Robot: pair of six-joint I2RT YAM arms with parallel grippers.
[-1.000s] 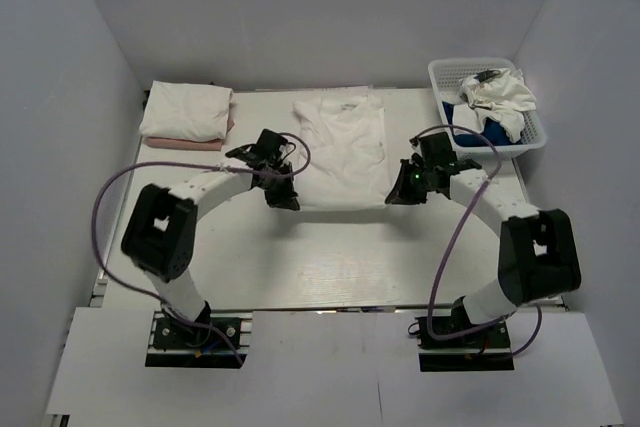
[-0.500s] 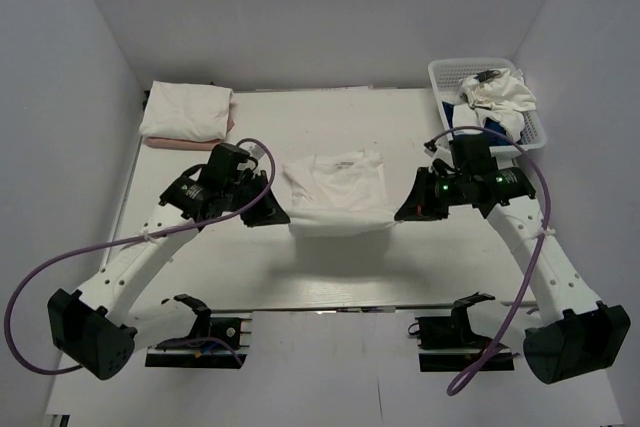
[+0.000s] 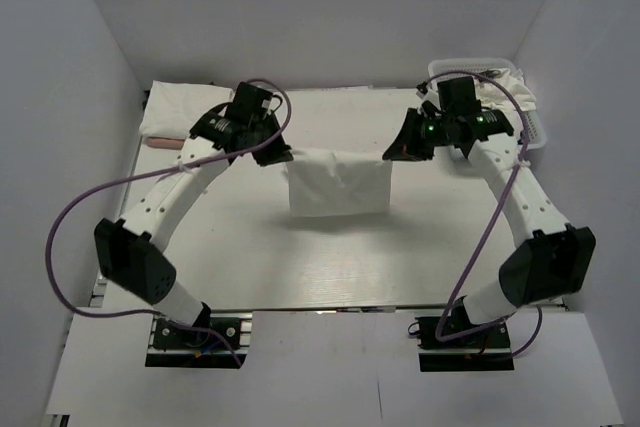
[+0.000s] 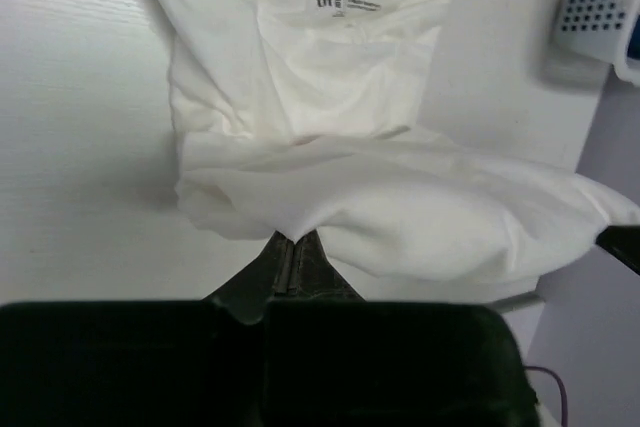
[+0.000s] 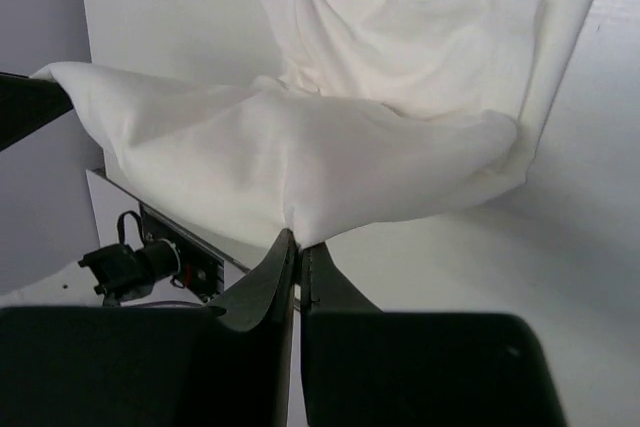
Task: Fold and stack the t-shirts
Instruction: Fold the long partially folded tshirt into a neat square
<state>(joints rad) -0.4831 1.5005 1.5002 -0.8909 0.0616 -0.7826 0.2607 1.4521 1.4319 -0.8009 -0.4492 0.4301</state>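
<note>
A white t-shirt hangs folded between my two grippers above the middle of the table. My left gripper is shut on its left corner and my right gripper is shut on its right corner. In the left wrist view the cloth bunches at the shut gripper, with the collar label beyond. In the right wrist view the shirt is pinched at the gripper. A folded white shirt lies on a pale pink one at the back left.
A white basket at the back right holds crumpled white and blue cloth, partly hidden by my right arm. White walls enclose the table on three sides. Purple cables loop off both arms.
Both grippers have lifted the shirt's near edge and carried it toward the back, folding it over. The arms have stretched out far from their bases.
</note>
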